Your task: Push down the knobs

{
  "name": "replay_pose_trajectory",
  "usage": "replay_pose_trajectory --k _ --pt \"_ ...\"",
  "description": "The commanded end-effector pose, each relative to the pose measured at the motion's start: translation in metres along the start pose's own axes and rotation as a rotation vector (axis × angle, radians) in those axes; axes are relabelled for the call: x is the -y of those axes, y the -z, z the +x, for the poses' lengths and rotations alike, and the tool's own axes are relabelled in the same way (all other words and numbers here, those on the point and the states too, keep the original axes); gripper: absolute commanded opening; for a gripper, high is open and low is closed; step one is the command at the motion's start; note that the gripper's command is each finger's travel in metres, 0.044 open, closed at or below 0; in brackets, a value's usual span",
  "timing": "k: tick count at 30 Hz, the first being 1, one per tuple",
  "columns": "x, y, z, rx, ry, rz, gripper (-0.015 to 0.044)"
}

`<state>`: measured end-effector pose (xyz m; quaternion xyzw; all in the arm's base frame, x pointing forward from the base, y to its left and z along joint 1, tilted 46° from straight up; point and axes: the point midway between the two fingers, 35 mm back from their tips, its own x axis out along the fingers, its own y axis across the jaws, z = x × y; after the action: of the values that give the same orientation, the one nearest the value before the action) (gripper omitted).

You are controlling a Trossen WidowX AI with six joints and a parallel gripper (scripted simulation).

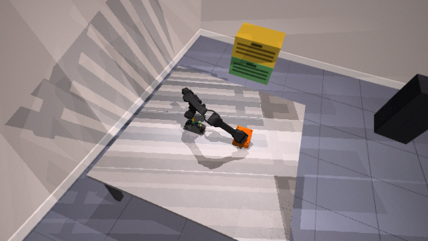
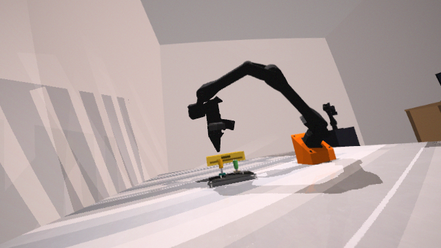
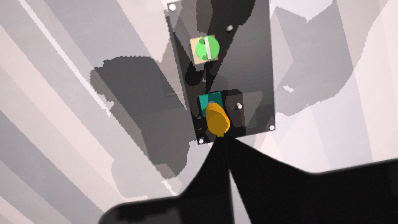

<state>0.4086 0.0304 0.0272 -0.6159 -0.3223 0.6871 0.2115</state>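
The circuit board (image 2: 231,178) stood on the table (image 2: 310,207) at frame centre, left of the arm's base (image 2: 303,156). Two knobs (image 2: 220,166) (image 2: 236,164) stood side by side on it. The gripper (image 2: 217,148) hung above the left knob, apart from it, fingers together.

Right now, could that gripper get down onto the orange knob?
Probably yes: the shut gripper hangs just above the orange knob, with nothing between them.

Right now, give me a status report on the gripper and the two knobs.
Gripper shut, empty, poised above the orange knob. Orange knob and green knob both untouched on the circuit board. Nothing in the way.
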Motion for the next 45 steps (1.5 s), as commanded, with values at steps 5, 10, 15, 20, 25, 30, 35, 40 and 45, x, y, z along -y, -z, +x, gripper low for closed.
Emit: replay_pose_trajectory --k 5,10,15,20,25,30,35,40,45 --pt "0.001 -0.001 0.007 0.002 0.004 0.007 0.0000" --pt "0.001 0.000 0.015 0.001 0.004 0.007 0.0000" --pt "0.001 -0.001 0.023 0.001 0.005 0.007 0.0000" --pt "0.001 -0.001 0.024 0.001 0.005 0.007 0.0000" --pt "0.001 -0.001 0.023 0.001 0.005 0.007 0.0000" --pt "0.001 -0.001 0.023 0.001 0.005 0.007 0.0000" --pt "0.001 -0.001 0.025 0.001 0.005 0.007 0.0000" --pt "0.001 -0.001 0.026 0.001 0.005 0.007 0.0000" --pt "0.001 -0.001 0.027 0.001 0.005 0.007 0.0000"
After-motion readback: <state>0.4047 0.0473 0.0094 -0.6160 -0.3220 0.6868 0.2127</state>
